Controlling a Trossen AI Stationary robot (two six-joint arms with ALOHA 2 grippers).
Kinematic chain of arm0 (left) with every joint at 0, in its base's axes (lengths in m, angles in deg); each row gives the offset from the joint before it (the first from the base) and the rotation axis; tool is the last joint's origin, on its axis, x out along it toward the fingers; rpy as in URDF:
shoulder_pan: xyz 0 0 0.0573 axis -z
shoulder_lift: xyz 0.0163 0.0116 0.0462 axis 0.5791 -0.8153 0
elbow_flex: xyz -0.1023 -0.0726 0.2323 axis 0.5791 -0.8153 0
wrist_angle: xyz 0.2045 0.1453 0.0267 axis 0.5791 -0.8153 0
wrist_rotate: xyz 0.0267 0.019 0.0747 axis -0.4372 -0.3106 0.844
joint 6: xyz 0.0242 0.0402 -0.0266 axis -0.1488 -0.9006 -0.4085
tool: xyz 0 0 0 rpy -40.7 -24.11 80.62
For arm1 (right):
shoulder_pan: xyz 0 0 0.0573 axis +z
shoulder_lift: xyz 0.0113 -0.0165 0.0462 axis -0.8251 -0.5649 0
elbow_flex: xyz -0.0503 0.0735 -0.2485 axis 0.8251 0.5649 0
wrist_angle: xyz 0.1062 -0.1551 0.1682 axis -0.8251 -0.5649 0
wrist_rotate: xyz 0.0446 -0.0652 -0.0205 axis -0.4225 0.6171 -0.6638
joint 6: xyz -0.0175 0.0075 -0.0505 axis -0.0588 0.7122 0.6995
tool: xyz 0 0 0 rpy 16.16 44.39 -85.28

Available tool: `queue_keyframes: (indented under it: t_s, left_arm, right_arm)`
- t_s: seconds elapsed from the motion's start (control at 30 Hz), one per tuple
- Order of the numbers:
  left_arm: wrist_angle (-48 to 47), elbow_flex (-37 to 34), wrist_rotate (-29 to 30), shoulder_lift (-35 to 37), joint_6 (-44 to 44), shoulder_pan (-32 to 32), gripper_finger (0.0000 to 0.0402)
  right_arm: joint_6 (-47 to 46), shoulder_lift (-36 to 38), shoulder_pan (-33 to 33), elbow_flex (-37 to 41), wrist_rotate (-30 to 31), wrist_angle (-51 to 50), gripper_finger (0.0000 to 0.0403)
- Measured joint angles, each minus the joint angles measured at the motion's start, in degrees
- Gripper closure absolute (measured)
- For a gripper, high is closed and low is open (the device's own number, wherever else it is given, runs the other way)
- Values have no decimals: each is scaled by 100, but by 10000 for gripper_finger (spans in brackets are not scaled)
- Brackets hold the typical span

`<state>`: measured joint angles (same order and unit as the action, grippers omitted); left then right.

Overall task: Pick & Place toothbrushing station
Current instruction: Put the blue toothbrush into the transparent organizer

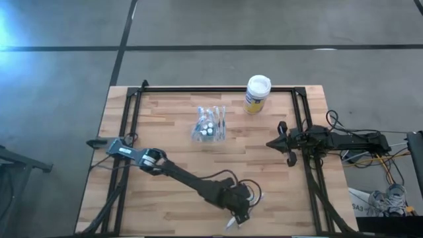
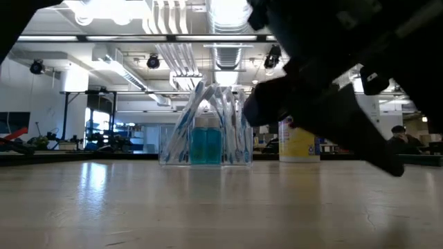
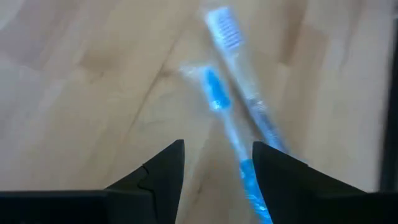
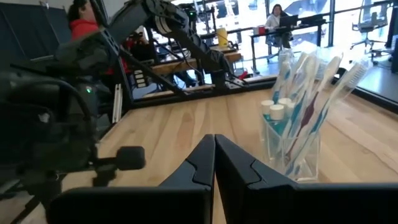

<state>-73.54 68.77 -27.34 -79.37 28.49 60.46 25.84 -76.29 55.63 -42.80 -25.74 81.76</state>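
Observation:
The toothbrushing station is a small clear holder with upright toothbrushes and white-capped teal tubes. It stands on its base at the table's far middle and also shows in the low view and the right wrist view. Two wrapped white-blue toothbrushes lie on the wood by the near edge. My left gripper is open over them, one finger on each side of one brush's blue handle. My right gripper is shut and empty at the right, pointing toward the station. My left gripper comes at the loose toothbrushes from above. One brush's blue handle runs between the open fingers, close along the inner side of one finger. I cannot tell whether they touch.
A white-lidded canister with a yellow-blue label stands at the far edge, right of the station. A black frame runs along the table's far and side edges. My left arm fills the low view's right. People sit in the room beyond.

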Motion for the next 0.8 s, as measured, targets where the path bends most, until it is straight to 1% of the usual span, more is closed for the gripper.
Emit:
queue_keyframes:
  t_s: [0.1, 0.3, 0.5, 0.67, 0.8]
  left_arm:
    - [-19, -134, 2, 3, 114, 0, 209]
    - [71, -178, -2, -6, 110, -1, 209]
    - [499, -201, -129, -15, -196, -1, 209]
    - [542, -231, -169, -15, -346, -1, 209]
    - [710, -423, -189, -15, -348, -1, 209]
  right_arm:
    - [-10, 0, -2, 0, 0, 4, 394]
    - [6, -2, -2, 0, 2, 99, 394]
    - [44, -2, -2, 0, 2, 161, 394]
    - [44, -2, -2, 0, 3, 168, 394]
    - [42, -2, -2, 0, 4, 167, 394]
